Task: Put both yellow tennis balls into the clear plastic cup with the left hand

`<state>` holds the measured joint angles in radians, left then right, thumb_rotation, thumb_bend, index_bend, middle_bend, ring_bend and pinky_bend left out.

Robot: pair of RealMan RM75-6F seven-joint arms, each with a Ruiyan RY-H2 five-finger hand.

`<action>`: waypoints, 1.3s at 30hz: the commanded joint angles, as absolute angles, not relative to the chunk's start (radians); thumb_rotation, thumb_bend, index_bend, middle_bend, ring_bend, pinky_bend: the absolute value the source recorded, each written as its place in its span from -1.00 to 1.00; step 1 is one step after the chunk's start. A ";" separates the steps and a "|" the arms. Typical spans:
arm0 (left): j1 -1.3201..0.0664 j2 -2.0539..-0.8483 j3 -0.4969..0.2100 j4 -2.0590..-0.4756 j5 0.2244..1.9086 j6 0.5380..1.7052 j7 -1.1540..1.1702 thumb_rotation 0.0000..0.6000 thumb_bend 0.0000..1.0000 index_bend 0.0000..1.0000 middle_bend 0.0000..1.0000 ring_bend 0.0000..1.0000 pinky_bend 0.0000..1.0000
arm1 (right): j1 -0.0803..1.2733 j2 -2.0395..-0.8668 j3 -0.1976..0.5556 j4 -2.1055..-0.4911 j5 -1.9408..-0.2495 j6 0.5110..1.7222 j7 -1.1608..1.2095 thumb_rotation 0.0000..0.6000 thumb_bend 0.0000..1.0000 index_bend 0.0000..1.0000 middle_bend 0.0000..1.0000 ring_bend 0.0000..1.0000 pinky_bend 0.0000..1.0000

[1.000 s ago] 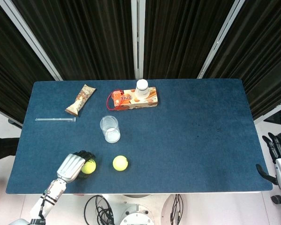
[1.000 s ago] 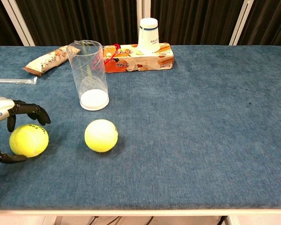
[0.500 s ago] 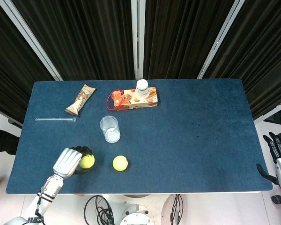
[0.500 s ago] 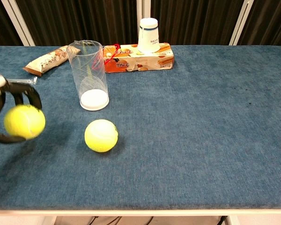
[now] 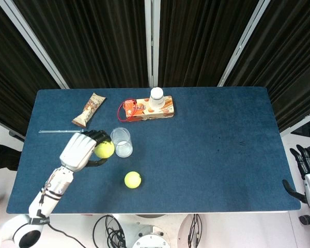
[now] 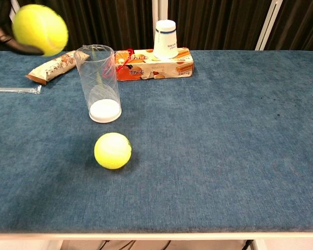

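My left hand [image 5: 81,150] grips one yellow tennis ball [image 5: 104,149] [image 6: 40,29], raised well above the table just left of the clear plastic cup [image 5: 121,142] [image 6: 97,84]. In the chest view only dark fingertips [image 6: 13,44] show at the top left edge beside the ball. The cup stands upright with nothing in it. The second yellow tennis ball [image 5: 133,180] [image 6: 112,150] lies on the blue table [image 5: 212,144] in front of the cup. My right hand [image 5: 307,173] hangs off the table's right edge, holding nothing, fingers apart.
A snack bar wrapper [image 5: 89,110] [image 6: 55,66] and a clear wrapped straw [image 5: 61,132] [image 6: 14,90] lie at the back left. Behind the cup, an orange carton [image 5: 147,109] [image 6: 154,63] lies flat with a white paper cup [image 5: 156,97] [image 6: 166,39] upside down on it.
My left hand has lifted the tennis ball off the table's front left and carried it up and toward the cup. The other ball and the cup have not moved.
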<state>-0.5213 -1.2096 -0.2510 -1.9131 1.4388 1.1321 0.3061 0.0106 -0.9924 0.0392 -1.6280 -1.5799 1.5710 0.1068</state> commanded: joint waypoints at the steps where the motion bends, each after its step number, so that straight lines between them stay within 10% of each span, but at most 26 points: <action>1: -0.614 -1.237 -0.311 -1.899 1.330 1.047 0.333 1.00 -0.60 -0.07 -0.10 -0.14 0.25 | 0.009 -0.992 0.034 -1.625 -1.589 1.573 0.113 1.00 -0.53 -1.00 -1.00 -1.00 -1.00; 23: -0.757 -1.326 -0.295 -1.744 1.163 0.977 0.346 1.00 -0.55 -0.21 -0.18 -0.16 0.22 | 0.009 -0.999 0.046 -1.591 -1.567 1.574 0.156 1.00 -0.53 -1.00 -1.00 -1.00 -1.00; 28: -0.757 -1.322 -0.283 -1.724 1.194 0.968 0.262 1.00 -0.64 -0.78 -0.59 -0.55 -0.13 | 0.009 -1.003 0.047 -1.587 -1.564 1.572 0.152 1.00 -0.53 -1.00 -1.00 -1.00 -1.00; 39: -0.742 -1.306 -0.254 -1.719 1.280 1.017 0.182 1.00 -0.71 -0.92 -0.89 -0.96 -0.47 | 0.009 -1.003 0.051 -1.592 -1.550 1.565 0.146 1.00 -0.53 -1.00 -1.00 -1.00 -1.00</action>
